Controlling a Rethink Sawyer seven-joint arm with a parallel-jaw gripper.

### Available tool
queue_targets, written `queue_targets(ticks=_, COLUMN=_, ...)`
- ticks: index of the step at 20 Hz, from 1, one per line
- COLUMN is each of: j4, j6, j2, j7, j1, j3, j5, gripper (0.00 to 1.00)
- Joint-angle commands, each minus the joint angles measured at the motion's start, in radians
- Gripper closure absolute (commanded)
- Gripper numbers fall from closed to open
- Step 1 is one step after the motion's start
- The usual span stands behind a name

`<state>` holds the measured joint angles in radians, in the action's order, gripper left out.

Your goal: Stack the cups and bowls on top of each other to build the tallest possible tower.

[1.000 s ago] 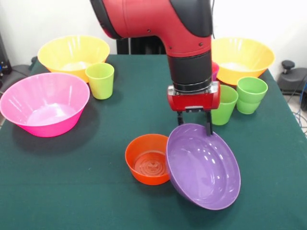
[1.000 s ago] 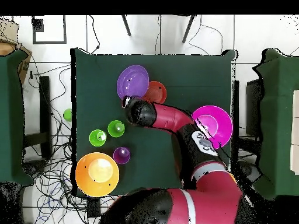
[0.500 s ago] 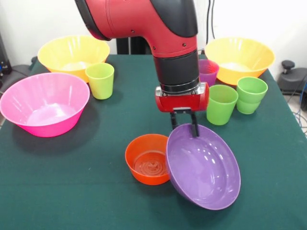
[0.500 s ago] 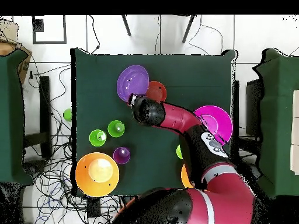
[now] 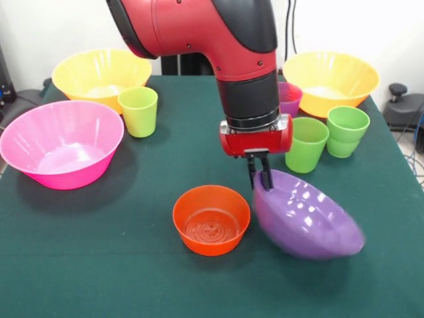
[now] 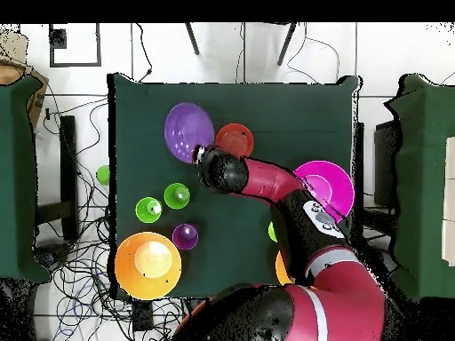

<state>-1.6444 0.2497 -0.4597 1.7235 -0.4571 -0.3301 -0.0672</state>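
Glossy purple bowl (image 5: 309, 223) tilted at table centre, rim pinched between nearly closed fingers of gripper (image 5: 259, 177); small orange bowl (image 5: 211, 218) upright just beside it at nine o'clock; bare green tabletop (image 5: 99, 265) toward seven o'clock; smooth tapered green cups (image 5: 328, 136) clustered at one o'clock.

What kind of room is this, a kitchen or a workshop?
Most likely a robotics lab: a red robot arm works over a green-covered table of plastic bowls, with loose cables strewn across the tiled floor beside it.
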Motion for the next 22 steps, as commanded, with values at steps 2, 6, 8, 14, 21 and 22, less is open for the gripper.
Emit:
queue_targets(ticks=2, j4=-0.036, j6=-0.014, j2=0.003, j7=0.042, j1=-0.003, j3=-0.075, j5=-0.061, gripper=1.0)
queue_targets(ticks=6, j4=-0.034, j6=0.033, j2=-0.005, j7=0.02, j1=-0.022, j3=-0.089, j5=-0.055, gripper=1.0)
queue_targets(ticks=8, j4=-0.034, j6=0.082, j2=-0.01, j7=-0.005, j1=-0.044, j3=-0.104, j5=-0.048, gripper=1.0)
queue_targets(ticks=14, j4=-0.034, j6=0.147, j2=-0.018, j7=-0.018, j1=-0.07, j3=-0.12, j5=-0.035, gripper=1.0)
queue_targets(ticks=21, j4=-0.018, j6=0.244, j2=-0.045, j7=0.001, j1=-0.059, j3=-0.111, j5=-0.013, gripper=1.0)
queue_targets(ticks=22, j4=-0.012, j6=0.258, j2=-0.049, j7=0.003, j1=-0.057, j3=-0.107, j5=-0.012, gripper=1.0)
